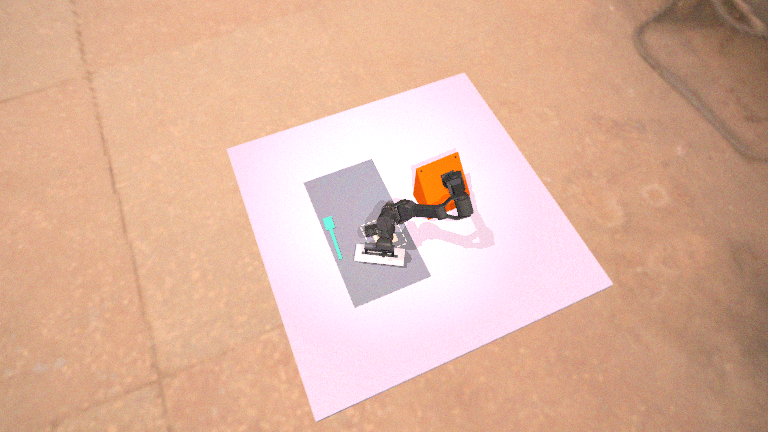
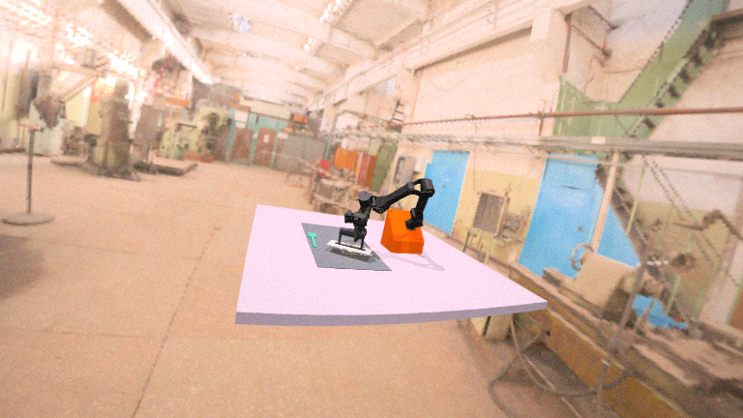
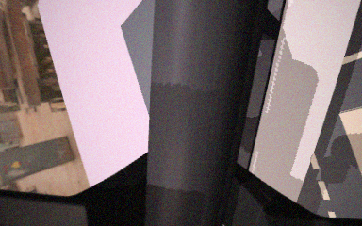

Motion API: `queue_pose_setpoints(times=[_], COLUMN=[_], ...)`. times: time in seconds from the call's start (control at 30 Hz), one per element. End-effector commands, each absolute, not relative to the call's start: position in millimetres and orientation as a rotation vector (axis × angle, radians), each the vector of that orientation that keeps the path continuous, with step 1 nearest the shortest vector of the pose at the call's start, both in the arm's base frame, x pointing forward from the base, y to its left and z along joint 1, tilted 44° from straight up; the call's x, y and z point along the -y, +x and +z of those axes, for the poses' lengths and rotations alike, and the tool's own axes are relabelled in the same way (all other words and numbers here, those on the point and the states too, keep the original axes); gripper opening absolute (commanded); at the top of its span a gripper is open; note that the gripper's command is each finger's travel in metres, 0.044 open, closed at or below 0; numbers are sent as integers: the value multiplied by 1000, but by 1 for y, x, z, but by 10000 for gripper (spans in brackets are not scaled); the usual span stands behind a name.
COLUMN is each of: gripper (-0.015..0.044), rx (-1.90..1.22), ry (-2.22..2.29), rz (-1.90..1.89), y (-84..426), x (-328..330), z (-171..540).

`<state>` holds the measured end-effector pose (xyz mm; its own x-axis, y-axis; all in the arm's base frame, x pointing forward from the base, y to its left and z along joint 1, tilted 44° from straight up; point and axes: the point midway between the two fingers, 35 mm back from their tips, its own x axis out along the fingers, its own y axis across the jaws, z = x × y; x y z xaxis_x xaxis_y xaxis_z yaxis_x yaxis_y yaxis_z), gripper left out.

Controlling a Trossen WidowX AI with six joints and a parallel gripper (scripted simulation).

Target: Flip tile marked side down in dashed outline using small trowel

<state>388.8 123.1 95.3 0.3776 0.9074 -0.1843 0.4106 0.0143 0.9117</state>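
My gripper (image 1: 380, 246) (image 2: 355, 232) is shut on the dark handle (image 3: 198, 94) of a trowel with a flat white blade (image 1: 373, 259) (image 2: 335, 245) (image 3: 325, 38). The blade looks tilted and is low over the mat (image 1: 351, 184) (image 2: 356, 264), beside the dashed outline (image 3: 323, 189); a shadow shows under it in the exterior view. A small cream tile (image 3: 355, 123) lies inside the outline, partly hidden by the arm in the top view. I cannot tell which face of the tile is up. The fingertips are not clearly seen.
A teal tool with a square head (image 1: 329, 223) (image 2: 312, 236) and thin handle lies along the mat's left side. An orange block (image 1: 433, 178) (image 2: 397, 232) stands at the arm's base, right of the mat. Both are on a pale pink table (image 1: 481, 302) (image 2: 383, 292).
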Motion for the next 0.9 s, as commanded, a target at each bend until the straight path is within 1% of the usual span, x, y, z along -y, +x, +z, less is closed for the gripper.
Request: queue_pose_setpoints(times=[0.0, 0.27, 0.87], gripper=[0, 0, 0], rx=[-1213, -1216, -1216], ry=[1510, 1499, 1499], rz=[722, 740, 740], y=[381, 379, 381], x=[-149, -154, -175], z=[121, 123, 103])
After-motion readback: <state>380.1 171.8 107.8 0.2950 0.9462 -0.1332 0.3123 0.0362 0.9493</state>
